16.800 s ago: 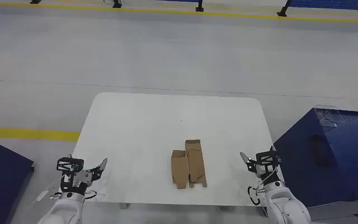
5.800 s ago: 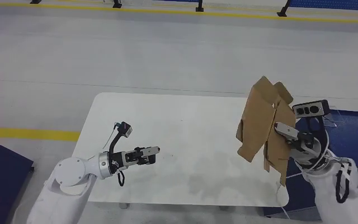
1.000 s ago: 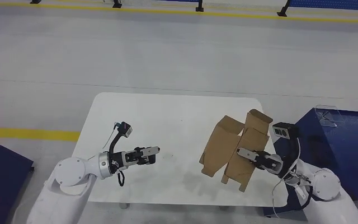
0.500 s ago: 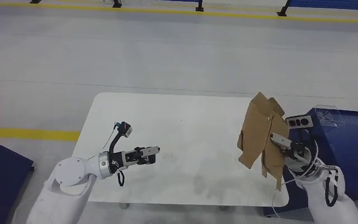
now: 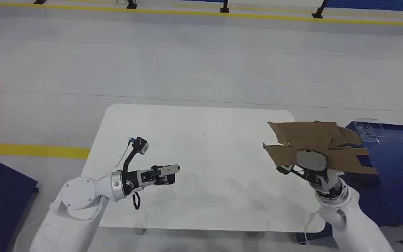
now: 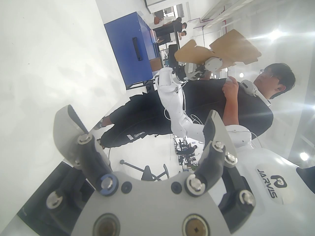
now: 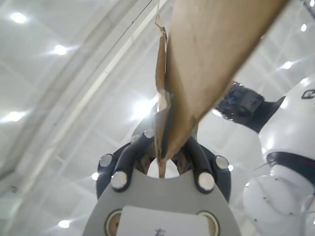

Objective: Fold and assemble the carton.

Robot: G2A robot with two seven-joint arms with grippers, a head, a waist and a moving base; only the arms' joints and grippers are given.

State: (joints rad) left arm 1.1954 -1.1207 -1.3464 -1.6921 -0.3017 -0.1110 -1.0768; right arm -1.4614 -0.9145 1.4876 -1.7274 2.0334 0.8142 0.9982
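Right fingers [image 7: 130, 152] clamped on the flattened carton [image 5: 318, 143], held aloft over the worktop [image 5: 189, 135] three o'clock edge, left fingers [image 6: 73, 124] spread apart, gripping nothing, above the nine o'clock side

The carton [image 5: 315, 140] is plain brown cardboard. The table [image 5: 189, 145] is white. On the right stands a dark blue cabinet [image 5: 385, 201]. A yellow stripe [image 5: 44, 151] crosses the pale grey floor [image 5: 189, 57] on the left.
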